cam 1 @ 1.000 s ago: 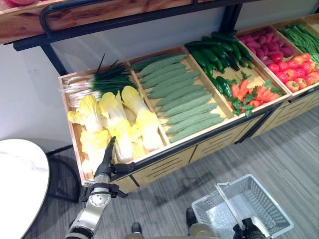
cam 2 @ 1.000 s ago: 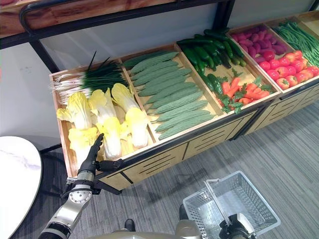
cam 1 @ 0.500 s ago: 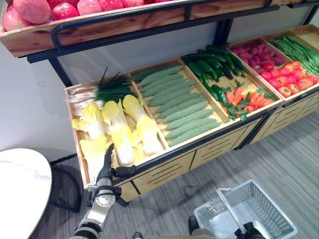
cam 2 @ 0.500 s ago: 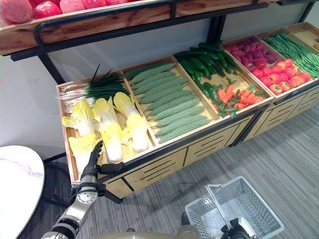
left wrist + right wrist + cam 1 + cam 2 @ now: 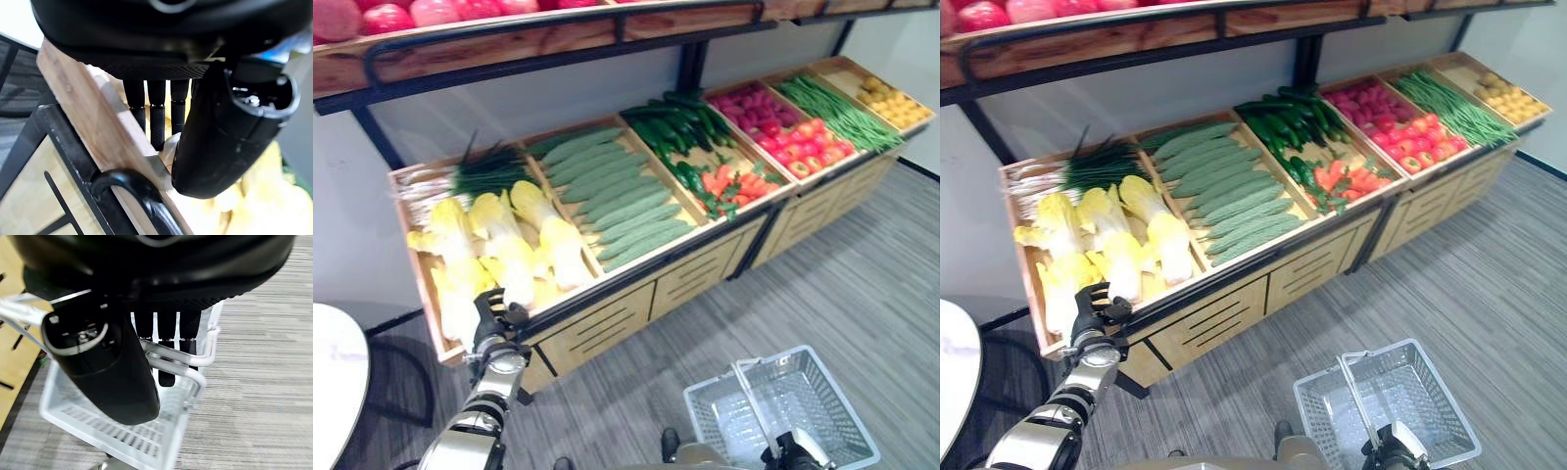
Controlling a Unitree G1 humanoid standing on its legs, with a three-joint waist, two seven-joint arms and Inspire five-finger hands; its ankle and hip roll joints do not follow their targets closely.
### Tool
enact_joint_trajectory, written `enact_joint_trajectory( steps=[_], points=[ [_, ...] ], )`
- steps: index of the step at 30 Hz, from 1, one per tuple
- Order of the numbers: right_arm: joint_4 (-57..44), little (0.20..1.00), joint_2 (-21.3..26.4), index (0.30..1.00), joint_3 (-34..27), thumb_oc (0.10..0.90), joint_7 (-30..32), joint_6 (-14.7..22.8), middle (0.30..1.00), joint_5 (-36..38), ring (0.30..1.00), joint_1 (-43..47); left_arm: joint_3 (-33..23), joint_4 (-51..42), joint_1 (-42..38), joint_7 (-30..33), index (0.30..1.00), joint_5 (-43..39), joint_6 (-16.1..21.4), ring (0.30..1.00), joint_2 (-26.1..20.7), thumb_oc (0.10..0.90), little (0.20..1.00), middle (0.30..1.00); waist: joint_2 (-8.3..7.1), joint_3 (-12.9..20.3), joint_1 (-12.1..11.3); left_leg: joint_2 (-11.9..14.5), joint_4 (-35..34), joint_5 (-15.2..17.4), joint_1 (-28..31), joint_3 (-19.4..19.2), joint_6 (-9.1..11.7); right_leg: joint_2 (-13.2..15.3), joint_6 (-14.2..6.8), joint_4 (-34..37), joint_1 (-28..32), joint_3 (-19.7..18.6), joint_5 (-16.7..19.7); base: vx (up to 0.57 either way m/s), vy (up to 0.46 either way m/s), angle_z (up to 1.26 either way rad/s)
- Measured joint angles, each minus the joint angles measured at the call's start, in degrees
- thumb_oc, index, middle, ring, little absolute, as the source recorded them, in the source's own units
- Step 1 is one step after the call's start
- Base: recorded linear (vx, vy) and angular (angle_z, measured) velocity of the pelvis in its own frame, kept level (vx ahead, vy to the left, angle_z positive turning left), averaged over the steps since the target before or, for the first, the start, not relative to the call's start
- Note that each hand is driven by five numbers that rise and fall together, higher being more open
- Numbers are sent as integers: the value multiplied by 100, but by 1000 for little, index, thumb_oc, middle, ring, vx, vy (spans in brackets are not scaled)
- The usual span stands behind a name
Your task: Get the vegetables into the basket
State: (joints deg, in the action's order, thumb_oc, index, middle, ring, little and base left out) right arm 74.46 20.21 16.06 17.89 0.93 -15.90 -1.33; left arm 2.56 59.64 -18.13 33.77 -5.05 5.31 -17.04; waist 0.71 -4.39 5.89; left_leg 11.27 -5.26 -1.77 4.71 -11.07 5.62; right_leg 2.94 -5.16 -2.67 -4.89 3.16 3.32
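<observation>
Left hand [image 5: 491, 311] rests at the front rim of the crate [image 5: 421, 311] holding cabbages [image 5: 514, 264]; its fingers [image 5: 156, 117] are partly curled and closing at a cabbage, grasping nothing. Right hand [image 5: 112, 357] has its fingers curled round the handle [image 5: 171, 363] of the white basket [image 5: 822, 392], which hangs over the floor [image 5: 862, 284], empty
</observation>
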Motion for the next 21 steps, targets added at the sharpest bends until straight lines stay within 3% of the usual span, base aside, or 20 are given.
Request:
enact_joint_trajectory(
  steps=[3,9,21],
  points=[
    [-139,300,19,300,5,400,-7,-103,300,0,300,-307,-15,-1061,445,129,300,-216,-101,300,86,400,300,300,90,-90,-25,-81,75,-76,-31,7,-26,70,-48,318,156,-41,134,-1,-4,-1],
    [-164,300,-69,300,-207,400,5,-126,300,-1,300,-365,-123,-2398,1083,478,300,-283,76,300,254,400,300,300,-16,-444,-45,-237,20,-165,5,93,22,203,-50,769,423,40,530,14,-4,11],
    [-289,300,-134,300,-206,400,9,-41,300,-5,300,-115,-266,-3308,1236,772,300,85,-51,300,261,400,300,300,-70,-577,-92,-229,-8,-108,74,135,-44,205,-111,797,517,72,469,11,1,1]
  ],
)
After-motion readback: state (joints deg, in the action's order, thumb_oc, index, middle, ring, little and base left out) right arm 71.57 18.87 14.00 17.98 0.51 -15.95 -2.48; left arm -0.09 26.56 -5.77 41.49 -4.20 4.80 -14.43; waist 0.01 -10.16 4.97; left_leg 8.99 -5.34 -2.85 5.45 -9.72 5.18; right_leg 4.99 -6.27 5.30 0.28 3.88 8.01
